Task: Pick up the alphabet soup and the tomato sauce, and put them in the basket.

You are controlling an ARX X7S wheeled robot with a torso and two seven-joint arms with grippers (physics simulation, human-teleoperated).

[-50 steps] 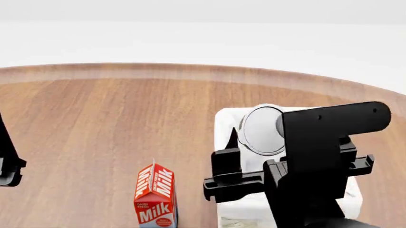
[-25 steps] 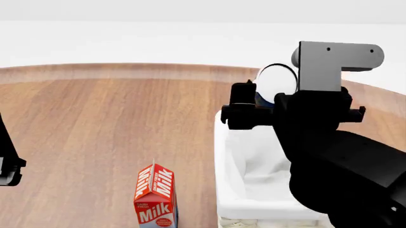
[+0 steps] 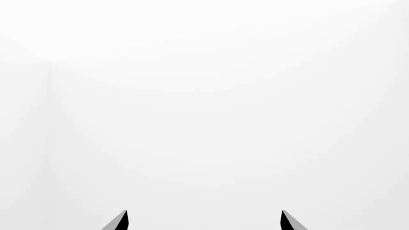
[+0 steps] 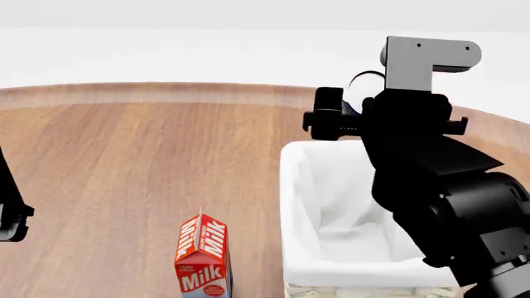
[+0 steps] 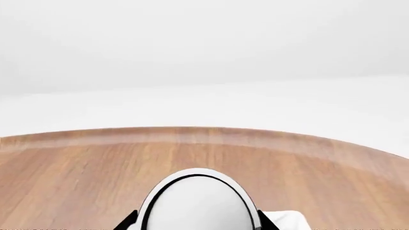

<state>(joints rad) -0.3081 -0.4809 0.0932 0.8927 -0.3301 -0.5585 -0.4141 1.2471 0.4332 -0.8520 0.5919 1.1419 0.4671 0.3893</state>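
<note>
Since the earlier head frames, the right arm has reached forward toward the far end of the large cream-white wicker basket with the white cloth lining (image 4: 319, 205). A second ago its black right pincer (image 4: 352, 118) sat high over the basket, nearer the camera; it now stands above and just past the far rim. The milk carton and the left arm have not shifted.

The right pincer is closed on a small cylindrical can (image 5: 198, 203). From the head view only a thin dark arc of it (image 4: 362, 77) shows behind the arm's grey bracket (image 4: 426, 59), with a trace of blue between the black parts; this fits the alphabet soup, though the label cannot be read. The right wrist camera meets the can's pale silver-white end face square on, dark-rimmed, with a black fingertip (image 5: 128, 221) at each side. The can's long axis therefore lies along the pincer's line of sight, roughly level, pointing outward over the wooden bench (image 4: 149, 161).

The red-and-white milk carton (image 4: 202, 256) stands upright on the bench, near the basket's left side.

The left pincer (image 3: 203, 220) shows two dark tips set wide apart, nothing between them, against blank white.
</note>
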